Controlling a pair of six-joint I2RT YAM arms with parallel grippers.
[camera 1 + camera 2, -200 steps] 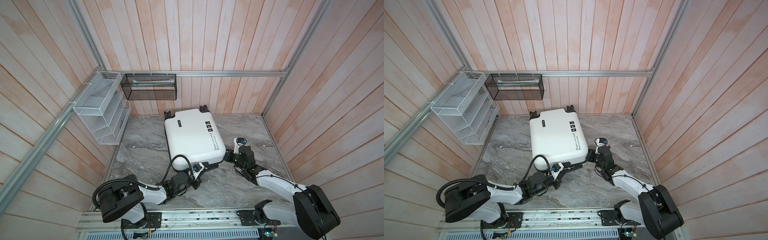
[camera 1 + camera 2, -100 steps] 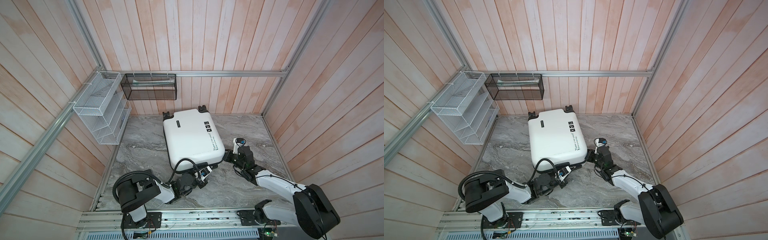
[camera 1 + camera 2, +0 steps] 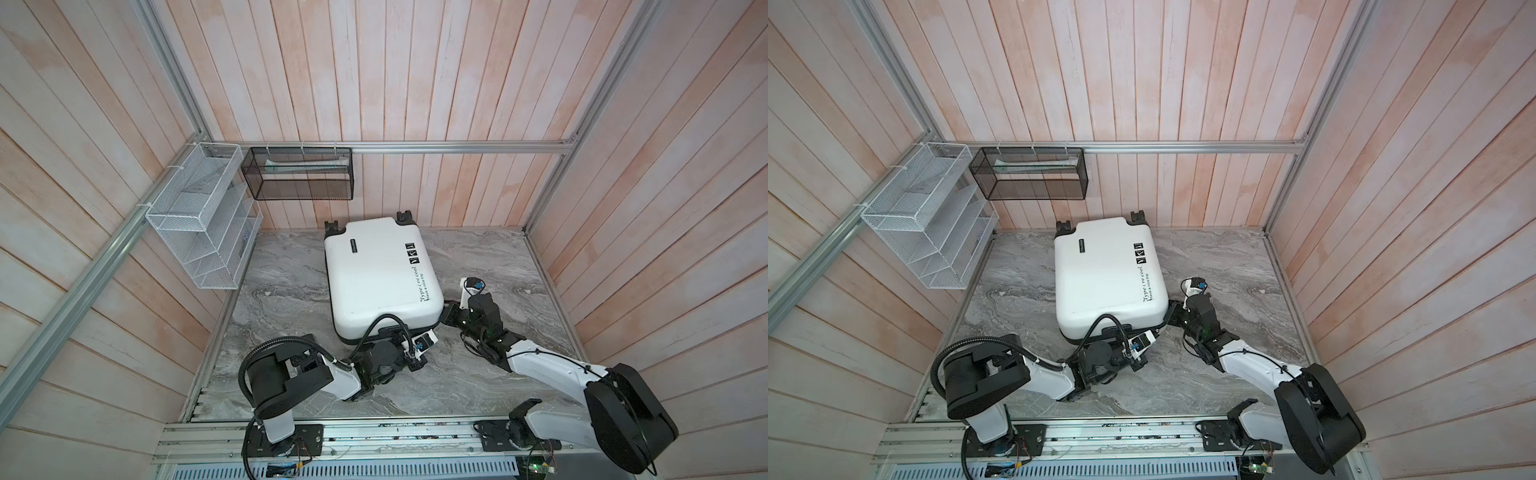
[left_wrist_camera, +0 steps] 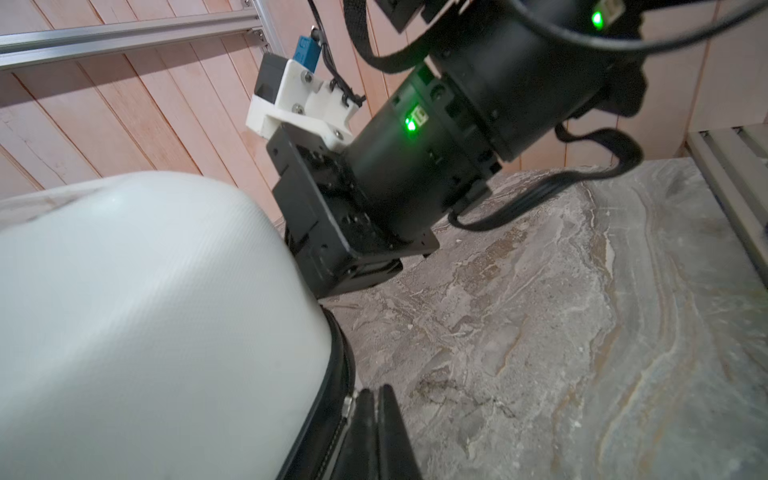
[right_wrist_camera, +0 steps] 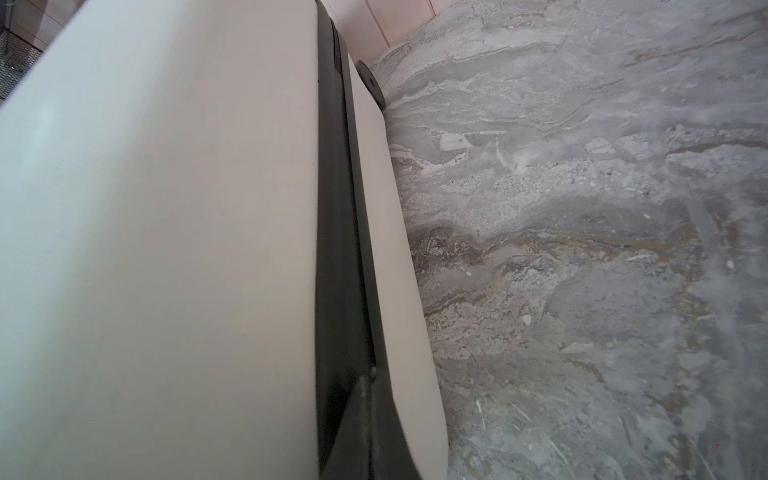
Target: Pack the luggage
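The luggage lies flat and closed on the marble floor, a white hard shell with its black wheels toward the back wall. My left gripper sits low at the case's near right corner. In the left wrist view its fingers are pressed together beside the black zipper band, with a small metal zipper pull touching their side. My right gripper meets the same corner from the right. In the right wrist view it is shut, tips on the zipper band between the two shells.
A white wire rack hangs on the left wall. A black mesh basket with a pale flat item inside hangs on the back rail. Wooden walls close in three sides. Bare marble floor lies right of the case.
My left arm has swung round and its gripper has slid right along the case's near edge to the corner. The case has shifted slightly left. The right arm has hardly moved.
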